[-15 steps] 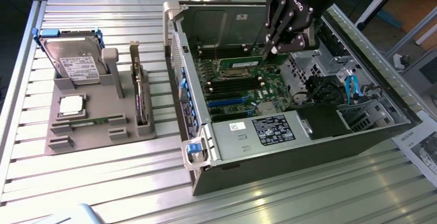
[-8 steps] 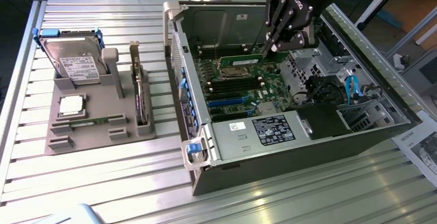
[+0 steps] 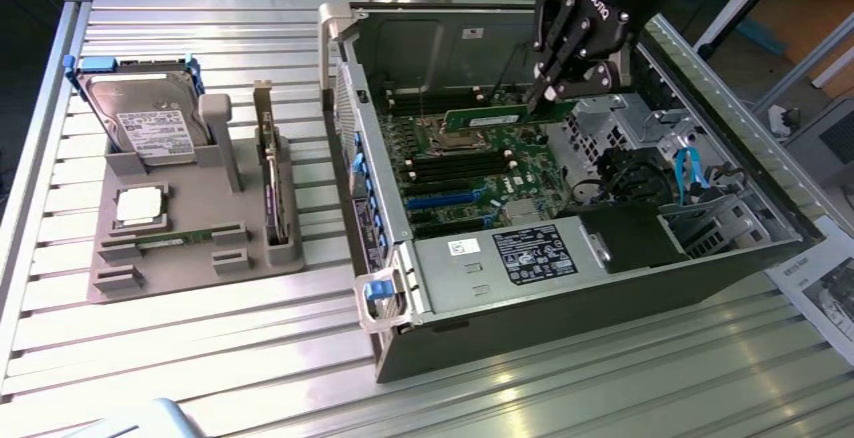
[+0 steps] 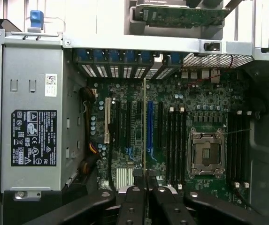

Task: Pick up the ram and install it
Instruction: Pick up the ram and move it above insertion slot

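The ram (image 3: 483,118) is a long thin green stick, held level above the motherboard (image 3: 467,173) inside the open computer case. My gripper (image 3: 545,96) is shut on its end nearest the exterior view's right. In the wrist view the ram (image 4: 145,126) shows edge-on as a thin line running out from between my black fingers (image 4: 133,199). It hangs over the board just left of the blue slot (image 4: 149,126) in that view, apart from the black memory slots (image 4: 176,145). The processor socket (image 4: 205,153) lies beyond those slots.
A grey fixture (image 3: 187,223) on the slatted table at the exterior view's left carries a hard drive (image 3: 144,118), a silver processor chip (image 3: 140,206) and an upright dark card (image 3: 274,193). Inside the case are the power supply (image 3: 514,253), a drive cage (image 3: 621,123) and blue cables (image 3: 687,173).
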Robot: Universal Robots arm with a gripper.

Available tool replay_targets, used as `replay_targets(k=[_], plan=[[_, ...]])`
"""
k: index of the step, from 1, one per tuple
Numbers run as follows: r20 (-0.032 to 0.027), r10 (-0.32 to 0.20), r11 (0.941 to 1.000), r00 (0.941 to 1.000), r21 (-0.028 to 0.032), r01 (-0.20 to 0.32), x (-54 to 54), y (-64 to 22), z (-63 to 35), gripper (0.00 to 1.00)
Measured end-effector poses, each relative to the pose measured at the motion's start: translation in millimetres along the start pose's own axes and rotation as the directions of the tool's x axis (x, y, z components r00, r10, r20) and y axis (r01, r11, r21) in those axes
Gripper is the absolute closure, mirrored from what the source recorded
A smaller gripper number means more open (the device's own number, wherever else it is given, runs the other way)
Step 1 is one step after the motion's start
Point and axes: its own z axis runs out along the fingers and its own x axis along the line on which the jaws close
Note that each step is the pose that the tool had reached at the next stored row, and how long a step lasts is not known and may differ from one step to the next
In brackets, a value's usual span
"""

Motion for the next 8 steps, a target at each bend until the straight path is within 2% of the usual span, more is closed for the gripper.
replay_targets(k=[3, 8], plan=[[0.0000, 0.000, 1.0000, 1.0000, 0.0000, 0.000, -1.4, -0.4, 0.1, 0.87], [0.0001, 0.000, 1.0000, 1.0000, 0.0001, 0.000, -13.3, -1.0, 2.1, 0.87]])
